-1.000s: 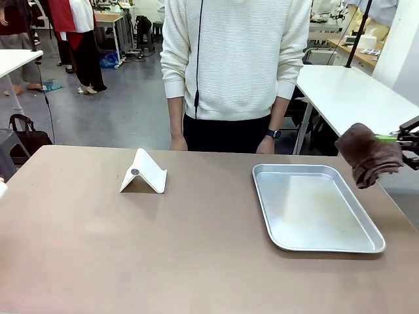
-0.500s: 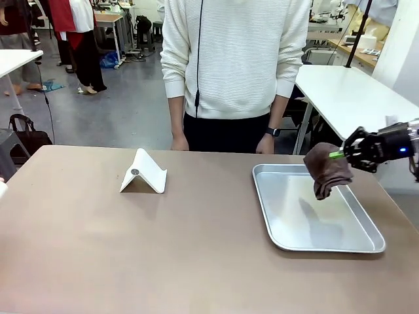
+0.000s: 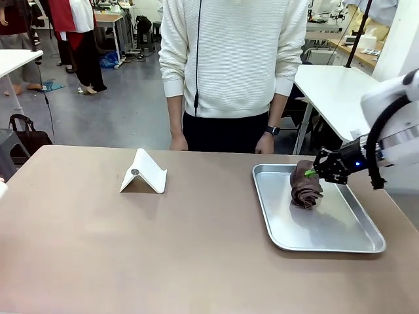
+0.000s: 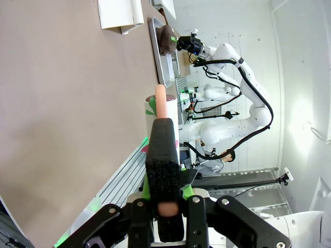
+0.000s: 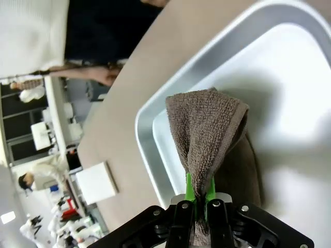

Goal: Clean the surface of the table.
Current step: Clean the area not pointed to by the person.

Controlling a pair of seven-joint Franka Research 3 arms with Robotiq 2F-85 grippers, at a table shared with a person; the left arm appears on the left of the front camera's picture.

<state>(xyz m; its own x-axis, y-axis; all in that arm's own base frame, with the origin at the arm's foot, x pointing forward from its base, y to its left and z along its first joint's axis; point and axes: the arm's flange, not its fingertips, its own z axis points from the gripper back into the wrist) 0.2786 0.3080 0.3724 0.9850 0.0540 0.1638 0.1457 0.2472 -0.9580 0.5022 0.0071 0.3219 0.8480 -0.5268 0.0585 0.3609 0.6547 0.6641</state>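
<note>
While the right gripper (image 3: 313,173) sits over the tray (image 3: 327,247), its jaws are clamped on the top fold of a brown cloth (image 3: 306,186); the cloth's lower end hangs just above the tray floor near the far left corner. Right wrist view confirms it: green pads (image 5: 189,192) pinched on the cloth (image 5: 207,129), tray rim (image 5: 150,124) beyond. Table (image 3: 163,248) spans the front view, tan top, tray on its right part, white folded stand (image 3: 144,172) left of centre toward the far edge, well apart from the tray. Person (image 3: 232,59) stands at the far side, hands at the table edge. Left gripper (image 4: 163,124) hangs beside the table (image 4: 67,103), closed on what looks like a thin peach stick (image 4: 161,101); can't tell what it is.
</note>
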